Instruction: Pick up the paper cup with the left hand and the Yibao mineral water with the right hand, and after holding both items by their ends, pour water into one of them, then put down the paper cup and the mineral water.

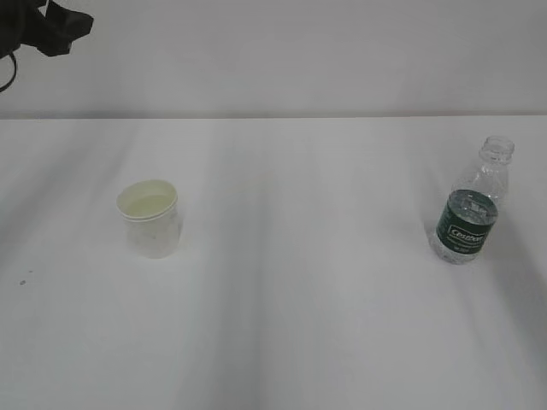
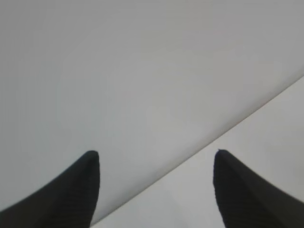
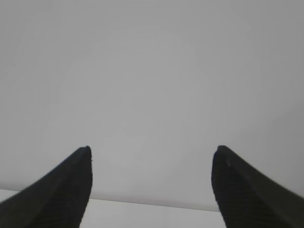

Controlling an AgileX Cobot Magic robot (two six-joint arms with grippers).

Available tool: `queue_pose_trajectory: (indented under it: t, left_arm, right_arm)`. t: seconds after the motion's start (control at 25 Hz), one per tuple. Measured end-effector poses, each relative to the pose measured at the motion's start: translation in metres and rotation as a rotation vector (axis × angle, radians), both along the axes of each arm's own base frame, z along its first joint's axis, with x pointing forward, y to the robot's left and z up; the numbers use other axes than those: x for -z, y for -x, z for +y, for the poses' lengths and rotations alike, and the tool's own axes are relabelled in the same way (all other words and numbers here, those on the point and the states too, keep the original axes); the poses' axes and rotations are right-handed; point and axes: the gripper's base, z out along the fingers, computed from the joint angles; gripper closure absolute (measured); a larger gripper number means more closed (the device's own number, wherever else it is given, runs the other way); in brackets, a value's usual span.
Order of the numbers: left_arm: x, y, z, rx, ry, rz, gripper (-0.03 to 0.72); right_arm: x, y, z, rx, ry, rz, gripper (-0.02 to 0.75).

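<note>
1. On the white table, in the exterior view, the paper cup stands upright at left and the Yibao mineral water stands upright at right, well apart. That spacing seems meant to give each arm its own item without crossing the middle. A dark piece of the left arm shows at the top left corner, far from the cup; the right arm does not appear here at all.

2. Also in that view, the cup is a short tapered white shape with a rolled rim and a pale cream inside; whether it holds liquid I cannot tell. The bottle is clear ribbed plastic, taller, with a dark green label in white lettering and an open neck with no cap.

3. From the left wrist view, the left hand has its two dark tapered fingers spread wide with nothing between them. It faces a plain grey wall and a strip of table edge, so the cup is out of its sight.

4. From the right wrist view, the right hand is likewise released, its matte black fingers parted and empty, aimed at the wall above the table's far edge. Neither item is held any more.
</note>
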Motion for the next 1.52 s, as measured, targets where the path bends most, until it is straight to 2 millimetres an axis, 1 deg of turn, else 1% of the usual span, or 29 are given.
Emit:
queue_pose_trajectory:
  t: [0.08, 0.2, 0.44, 0.56, 0.68, 0.88, 1.08, 1.2, 1.32, 1.52]
  left_arm:
    - [0.001, -0.001, -0.005, -0.073, 0.035, 0.044, 0.158]
    - [0.000, -0.001, -0.012, -0.072, 0.063, 0.053, 0.158]
    - [-0.015, -0.003, -0.017, -0.079, 0.339, 0.029, 0.159]
    - [-0.020, -0.004, -0.014, -0.096, 0.441, 0.019, 0.159]
    - [-0.023, -0.005, -0.005, -0.137, 0.544, 0.013, 0.159]
    - [-0.030, -0.007, 0.017, -0.211, 0.762, -0.018, 0.159]
    - [-0.036, -0.007, 0.036, -0.222, 0.972, -0.029, 0.159]
    - [-0.042, -0.006, 0.044, -0.187, 1.088, -0.042, 0.159]
    - [-0.046, -0.003, 0.047, -0.124, 1.073, -0.066, 0.159]
    - [-0.040, -0.001, 0.047, -0.066, 0.846, -0.035, 0.160]
  right_arm:
    - [0.000, 0.000, 0.000, 0.000, 0.000, 0.000, 0.146]
    - [0.000, 0.000, 0.000, 0.000, 0.000, 0.000, 0.146]
    - [0.000, 0.000, 0.000, 0.000, 0.000, 0.000, 0.146]
    - [0.000, 0.000, 0.000, 0.000, -0.002, 0.000, 0.146]
    - [0.000, 0.000, 0.000, 0.000, -0.002, 0.000, 0.146]
    - [0.000, 0.000, 0.000, 0.000, -0.002, 0.000, 0.147]
    - [0.000, 0.000, 0.000, 0.000, -0.002, 0.000, 0.147]
    - [0.000, 0.000, 0.000, 0.000, -0.002, 0.000, 0.147]
    - [0.000, 0.000, 0.000, 0.000, -0.002, 0.000, 0.146]
    - [0.000, 0.000, 0.000, 0.000, -0.002, 0.000, 0.146]
